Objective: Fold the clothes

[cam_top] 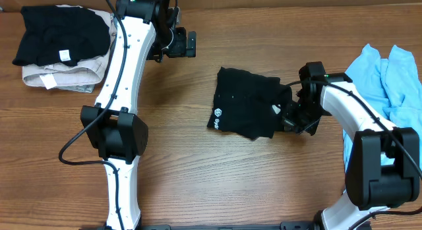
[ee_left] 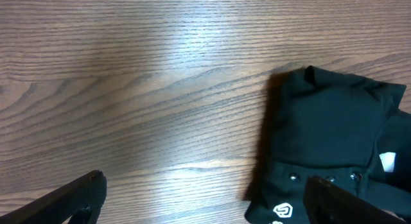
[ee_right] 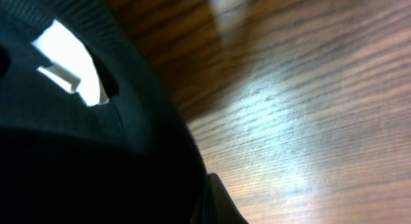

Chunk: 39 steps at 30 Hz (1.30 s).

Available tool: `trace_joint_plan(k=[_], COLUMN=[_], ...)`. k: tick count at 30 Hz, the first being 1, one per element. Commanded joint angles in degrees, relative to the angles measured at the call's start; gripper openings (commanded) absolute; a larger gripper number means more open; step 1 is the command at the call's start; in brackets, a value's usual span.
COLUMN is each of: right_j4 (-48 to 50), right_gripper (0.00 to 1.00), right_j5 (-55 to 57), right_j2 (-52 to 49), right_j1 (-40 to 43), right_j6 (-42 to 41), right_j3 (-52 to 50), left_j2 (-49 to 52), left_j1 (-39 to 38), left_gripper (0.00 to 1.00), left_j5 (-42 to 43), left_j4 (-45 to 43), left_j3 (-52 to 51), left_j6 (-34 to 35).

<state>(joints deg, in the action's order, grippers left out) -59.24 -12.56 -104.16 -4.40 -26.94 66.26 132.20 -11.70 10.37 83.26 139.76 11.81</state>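
A folded black garment point(cam_top: 247, 111) with a small white logo point(cam_top: 218, 118) and a white tag point(cam_top: 275, 109) lies mid-table. My right gripper point(cam_top: 288, 118) is shut on its right edge. In the right wrist view, black fabric point(ee_right: 77, 160) with the tag point(ee_right: 70, 63) fills the left side, pressed against one finger point(ee_right: 221, 201). My left gripper point(cam_top: 191, 43) hovers open at the far side, apart from the garment. In the left wrist view its fingers point(ee_left: 70, 198) are spread wide over bare wood, and the black garment point(ee_left: 327, 121) lies to the right.
A light blue T-shirt point(cam_top: 395, 78) lies crumpled at the right edge. At the far left corner, another black garment point(cam_top: 59, 35) rests on a beige one point(cam_top: 66, 77). Bare wooden table point(cam_top: 198, 177) shows between the two arms.
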Motion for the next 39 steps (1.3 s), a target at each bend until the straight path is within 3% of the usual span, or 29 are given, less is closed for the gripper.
trace_joint_plan(k=[1,3,6,7,8,16,21,25,29,33,39], right_j4=[2.3,4.2,4.9,4.6,4.2,-8.6,-11.7,-10.3,-10.3,-11.3,-11.8], right_gripper=[0.04,0.05,0.55,0.66,0.69,0.72,1.0,1.0,1.0,1.0,1.0], right_j5=[2.8,2.2,2.2,2.2,2.2,2.4,2.4,-0.1,-1.4,-1.7,-1.7], right_j2=[0.2,0.2,0.2,0.2,0.2,1.0,1.2,1.2,1.2,1.2,1.2], right_j1=[-0.1,-0.1,-0.1,0.1,0.3,5.9,11.5,16.6,20.9,22.8,22.9], right_j6=[0.3,0.3,0.3,0.4,0.8,6.2,6.6,7.7,7.8,9.8,10.7], right_j3=[-3.5,-5.2,-5.6,-5.0,-4.4,14.3,25.8,28.0,27.9,27.9,27.9], left_j2=[-2.6,-2.6,-2.6,-2.6,-2.6,-2.6,-2.6,-2.5,-2.5,-2.4,-2.4], left_j1=[-0.4,-0.4,-0.4,-0.4,-0.4,-1.9,-6.5,-12.2,-18.7,-24.0,-28.2], left_gripper=[1.0,1.0,1.0,1.0,1.0,1.0,1.0,1.0,1.0,1.0,1.0], left_j5=[-0.7,-0.7,-0.7,-0.7,-0.7,3.7,10.4,10.5,9.6,8.6,6.8], left_j4=[0.2,0.2,0.3,0.2,0.2,0.5,0.5,0.4,0.5,-0.6,-7.0], left_j3=[0.9,0.9,0.9,0.9,0.9,0.9,0.9,0.4,-2.1,-7.3,-18.9], left_j6=[-1.1,-1.1,-1.1,-1.1,-1.1,-1.1,-2.9,-5.7,-13.4,-20.2,-24.1])
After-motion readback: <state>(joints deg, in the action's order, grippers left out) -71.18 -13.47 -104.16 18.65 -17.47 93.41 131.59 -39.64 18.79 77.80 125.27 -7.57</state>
